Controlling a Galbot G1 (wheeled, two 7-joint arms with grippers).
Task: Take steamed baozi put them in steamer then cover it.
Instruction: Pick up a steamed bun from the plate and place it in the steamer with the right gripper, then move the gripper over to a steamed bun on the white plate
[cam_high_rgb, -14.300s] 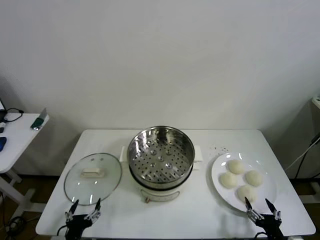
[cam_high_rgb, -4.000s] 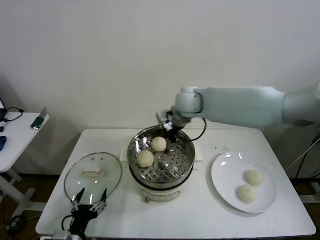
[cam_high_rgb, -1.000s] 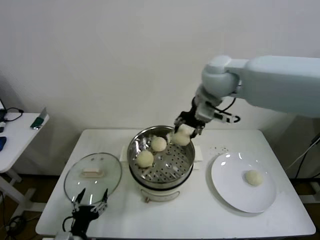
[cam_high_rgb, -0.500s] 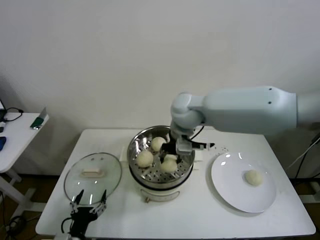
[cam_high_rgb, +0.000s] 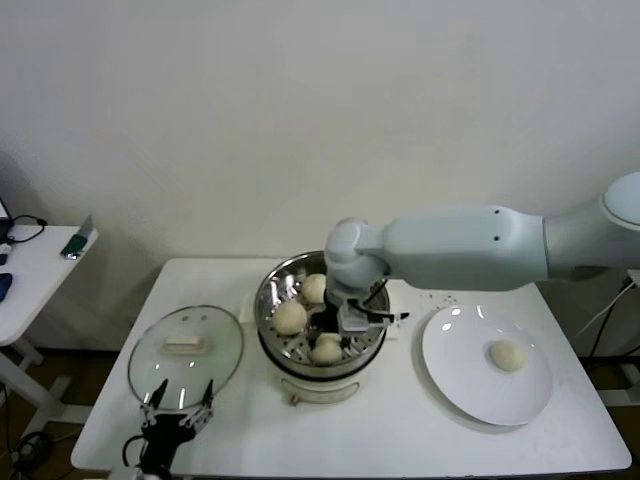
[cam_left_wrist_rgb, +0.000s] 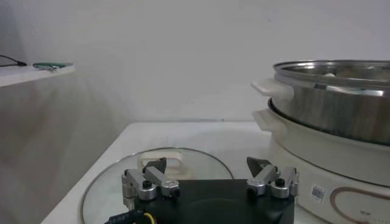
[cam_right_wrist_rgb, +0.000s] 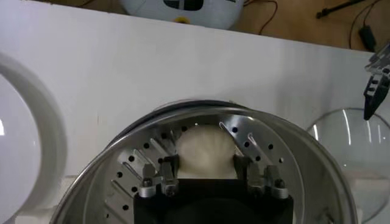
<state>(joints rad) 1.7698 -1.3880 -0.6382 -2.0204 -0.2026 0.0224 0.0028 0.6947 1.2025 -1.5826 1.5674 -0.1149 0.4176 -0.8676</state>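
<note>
While the right arm hid part of the steamer (cam_high_rgb: 300, 345), its right gripper (cam_right_wrist_rgb: 205, 173) sat inside, fingers straddling a baozi (cam_right_wrist_rgb: 206, 150), whether gripping or released I couldn't tell. Two buns (cam_high_rgb: 290, 317) lay behind, one on the plate (cam_high_rgb: 470, 385). Left gripper (cam_left_wrist_rgb: 211, 181) was spread open above the glass lid (cam_left_wrist_rgb: 109, 182).

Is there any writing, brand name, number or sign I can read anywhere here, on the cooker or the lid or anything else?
No text can be read in any of the views.
Small square sticker on the cream base of the steamer: printed, but too small to read.
Curved control outline on the same base, beside the sticker: a marking only, no legible characters.
Glass lid, white plate and table: no writing visible.
</note>
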